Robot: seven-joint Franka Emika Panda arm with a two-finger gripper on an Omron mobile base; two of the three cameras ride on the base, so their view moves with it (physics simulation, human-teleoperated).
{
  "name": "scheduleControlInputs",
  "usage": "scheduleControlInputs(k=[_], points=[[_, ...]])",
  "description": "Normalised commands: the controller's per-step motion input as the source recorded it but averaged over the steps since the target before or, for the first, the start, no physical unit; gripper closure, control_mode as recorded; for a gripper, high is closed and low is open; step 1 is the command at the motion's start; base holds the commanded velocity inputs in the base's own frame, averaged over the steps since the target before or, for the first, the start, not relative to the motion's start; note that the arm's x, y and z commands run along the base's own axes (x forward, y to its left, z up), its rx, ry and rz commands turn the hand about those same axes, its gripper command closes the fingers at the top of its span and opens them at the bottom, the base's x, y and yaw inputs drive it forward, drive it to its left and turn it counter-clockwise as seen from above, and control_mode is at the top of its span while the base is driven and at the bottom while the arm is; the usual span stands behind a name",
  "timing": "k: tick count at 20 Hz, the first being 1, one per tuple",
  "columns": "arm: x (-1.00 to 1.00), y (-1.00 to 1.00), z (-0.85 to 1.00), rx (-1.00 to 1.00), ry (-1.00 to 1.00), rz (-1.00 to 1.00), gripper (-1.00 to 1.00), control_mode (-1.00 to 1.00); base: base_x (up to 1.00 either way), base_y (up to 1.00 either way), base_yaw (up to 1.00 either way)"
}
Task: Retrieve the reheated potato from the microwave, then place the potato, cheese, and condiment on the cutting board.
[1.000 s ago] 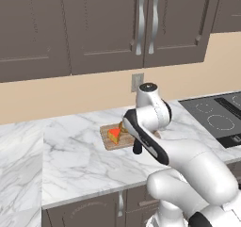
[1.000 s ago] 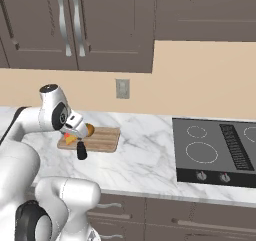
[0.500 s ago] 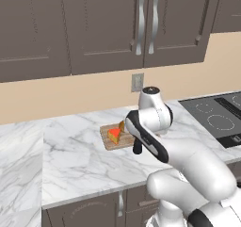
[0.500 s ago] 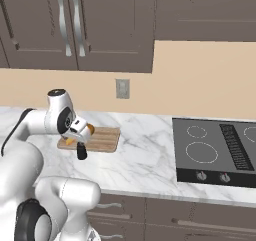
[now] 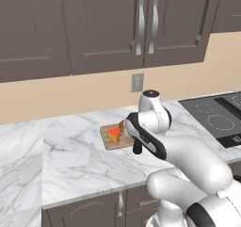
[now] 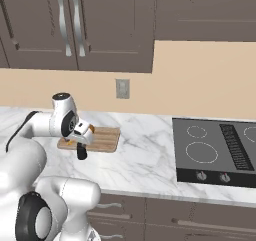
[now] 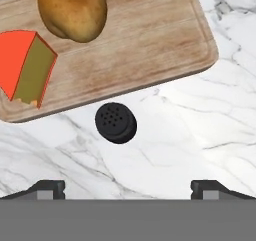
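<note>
the condiment [image 7: 116, 122], a black shaker with a perforated cap, stands upright on the marble tabletop [image 7: 200, 135] just off the near edge of the cutting board [image 7: 145, 40], not on it. the potato [image 7: 72, 10] and the cheese [image 7: 25, 67] already lie on the board. in the hand view the shaker sits ahead of the end effector [image 7: 128, 187] and slightly toward its left fingertip, its long axis pointing straight up at the camera. the fingers stand wide apart and hold nothing, so the descent likely needs a small shift to centre over the cap.
</note>
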Motion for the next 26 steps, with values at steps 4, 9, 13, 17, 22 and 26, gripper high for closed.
scheduleControlInputs(k=[4, 9, 13, 17, 22, 26], points=[[0.18, 0.0, -0.2, 0.0, 0.0, 0.04, -1.0, -1.0, 0.0, 0.0, 0.0], [0.22, 0.0, -0.17, 0.0, 0.0, 0.04, -1.0, -1.0, 0.0, 0.0, 0.0], [0.19, 0.0, -0.18, 0.0, 0.0, 0.04, -1.0, -1.0, 0.0, 0.0, 0.0], [0.13, 0.0, -0.19, 0.0, 0.01, 0.04, -1.0, -1.0, 0.0, 0.0, 0.0], [0.14, 0.0, -0.21, 0.0, 0.03, 0.03, -1.0, -1.0, 0.0, 0.0, 0.0], [0.04, 0.0, -0.26, 0.0, 0.03, 0.03, -1.0, -1.0, 0.0, 0.0, 0.0]])
